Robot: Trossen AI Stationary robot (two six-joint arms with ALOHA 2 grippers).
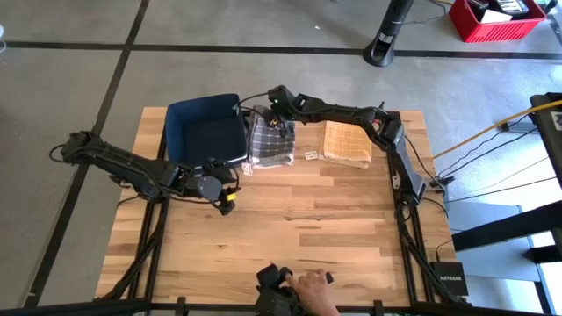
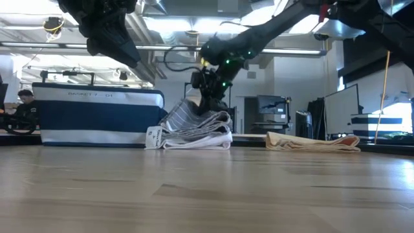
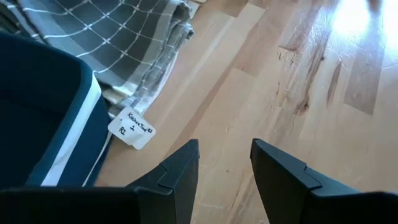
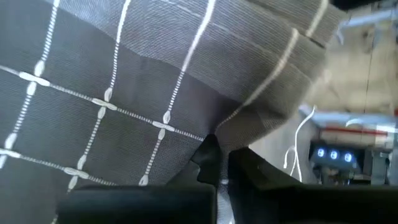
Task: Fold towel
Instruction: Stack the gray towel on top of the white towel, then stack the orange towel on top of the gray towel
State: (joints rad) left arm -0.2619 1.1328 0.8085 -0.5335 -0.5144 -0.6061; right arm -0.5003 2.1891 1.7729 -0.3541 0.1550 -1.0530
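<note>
Wooden plank tabletop (image 1: pixel 307 228) on a grey concrete floor (image 1: pixel 61 96) crossed by dark lines. Red crate (image 1: pixel 496 19) on the floor beyond the tabletop's far right corner; black fan base (image 1: pixel 385 48) near it. Cables (image 1: pixel 492 167) trail off the right edge. Low view: bright ceiling lights (image 2: pixel 174 26), monitors (image 2: pixel 272 107), a seated person (image 2: pixel 26 107) far left.

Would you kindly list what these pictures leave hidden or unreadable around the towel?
- Right tool: the wrist view shows shut tips against the grey towel, not whether cloth is pinched.
- White tag: handwriting slightly blurred.
- Blue basket: interior shadowed from above; its wall blocks the low view.
- Tan towel: fold layers unclear.
</note>
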